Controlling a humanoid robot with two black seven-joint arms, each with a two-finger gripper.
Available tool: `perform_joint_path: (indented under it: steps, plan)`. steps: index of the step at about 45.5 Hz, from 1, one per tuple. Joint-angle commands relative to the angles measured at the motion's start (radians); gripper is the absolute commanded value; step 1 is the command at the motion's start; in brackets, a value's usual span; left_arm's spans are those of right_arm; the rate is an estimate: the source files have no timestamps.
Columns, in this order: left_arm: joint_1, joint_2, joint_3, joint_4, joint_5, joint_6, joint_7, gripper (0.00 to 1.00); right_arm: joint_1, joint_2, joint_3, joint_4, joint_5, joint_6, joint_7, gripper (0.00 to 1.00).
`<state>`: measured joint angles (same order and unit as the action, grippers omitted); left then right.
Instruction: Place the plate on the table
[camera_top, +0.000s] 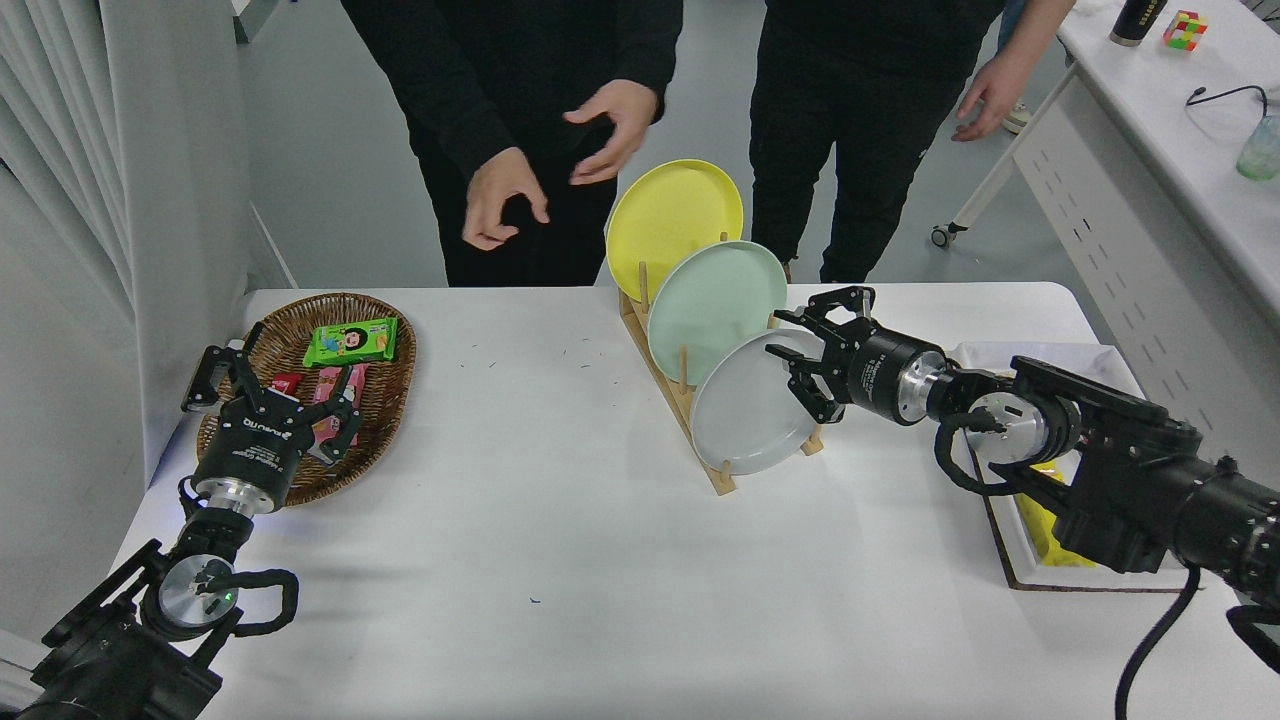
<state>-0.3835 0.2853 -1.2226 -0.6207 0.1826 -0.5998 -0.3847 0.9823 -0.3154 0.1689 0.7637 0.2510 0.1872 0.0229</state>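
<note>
The plate (745, 420) is standing on edge in the nearest slot of the wooden rack (680, 395), leaning back against the pegs, with its lower rim resting in the rack base. It is not yet lying on the desk (560, 560), so the placing step is judged as not begun; the task appears to be in its grasp phase.

The right hand (805, 362) is reaching in from the right and is sitting at the plate's upper right rim. Its fingers (800, 392) are spread apart, one above the rim and one in front of the plate face. No closure on the rim is showing, so the plate is judged as not gripped. Whether a finger is touching the rim cannot be told.

Behind the plate, the mint-green plate (715, 305) and the yellow plate (672, 225) are occupying the next two slots. The mint-green plate is standing just behind the grey one, so lifting is calling for a path up and toward the robot, away from that neighbour.

Remaining work, as judged: closing on the rim, lifting the plate clear of the pegs, and laying it flat on the bare desk surface in front of the rack.

The left hand (268, 392) is parking at the lower left, fingers splayed and holding nothing, over the near edge of the wicker basket (385, 400) of snack packs. Two persons are standing at the far side; their hands are held away from the rack.
</note>
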Motion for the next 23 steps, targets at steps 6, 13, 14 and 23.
perform_joint_path:
  steps: [6, 13, 14, 23]
  plan:
    - [0.000, 0.000, 0.000, -0.001, 0.000, 0.000, 0.000, 0.98, -0.004, 0.004, 0.000, -0.001, 0.001, 0.000, 0.000, 0.35]
    - [0.000, 0.000, 0.000, -0.001, 0.000, 0.000, 0.001, 0.98, -0.004, 0.005, 0.000, -0.001, 0.002, 0.000, 0.000, 0.35]
    - [0.000, 0.000, 0.000, -0.001, 0.000, 0.000, 0.000, 0.98, -0.004, 0.007, 0.000, -0.003, 0.002, 0.000, 0.000, 0.35]
    - [0.000, 0.000, 0.000, -0.001, 0.000, 0.000, 0.001, 0.98, 0.002, 0.009, -0.005, -0.004, 0.002, -0.002, 0.002, 0.34]
